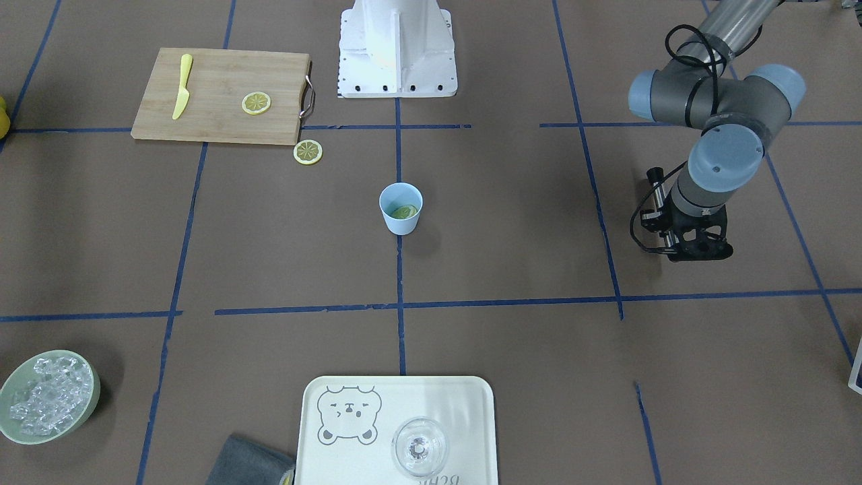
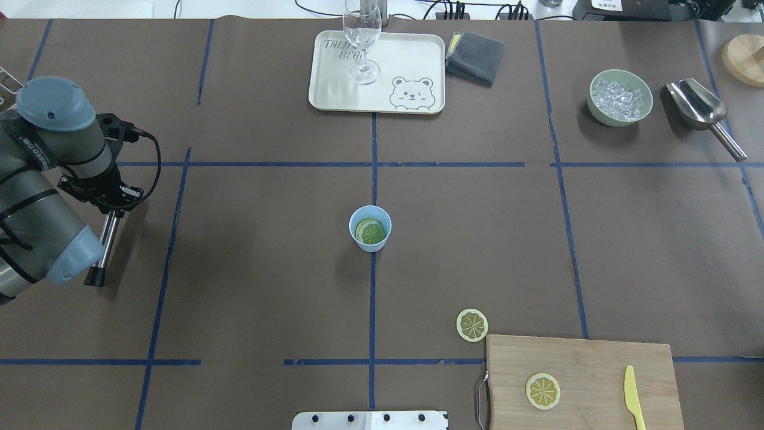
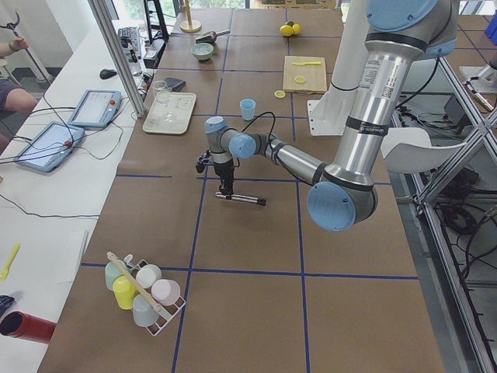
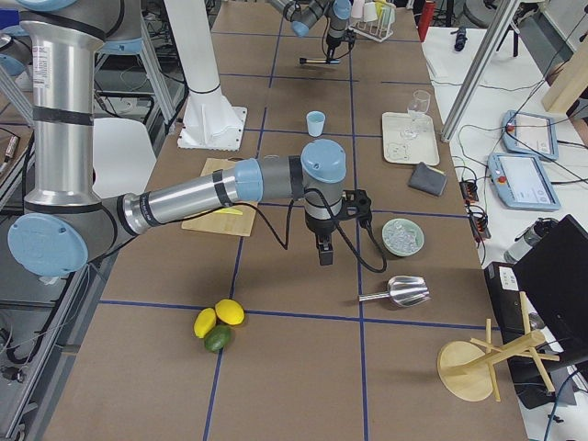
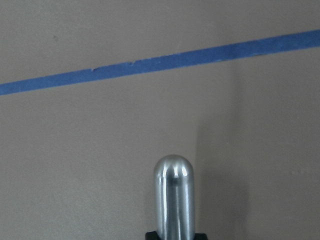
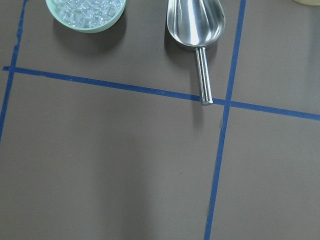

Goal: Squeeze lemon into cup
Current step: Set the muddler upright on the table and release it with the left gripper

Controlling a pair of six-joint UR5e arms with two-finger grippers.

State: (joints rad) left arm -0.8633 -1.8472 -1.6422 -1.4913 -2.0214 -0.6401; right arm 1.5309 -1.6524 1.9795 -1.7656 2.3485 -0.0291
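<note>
- rod [image 2: 105,243] is pinched by left gripper [image 2: 112,210]; right gripper [image 4: 323,255] state cannot be told.
- cup [image 2: 371,248], far from left jaws, should be entered upright, lemon [image 2: 372,233] pressed centrally.

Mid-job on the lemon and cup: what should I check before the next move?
1. The cup upright and unobstructed: ok.
2. A lemon slice inside it: ok.
3. The left gripper holding the steel rod: ok.
4. The right gripper open or shut: cannot tell.
5. Other slices gathered: not ok; the table slice and the board slice lie away from the cup.
</note>
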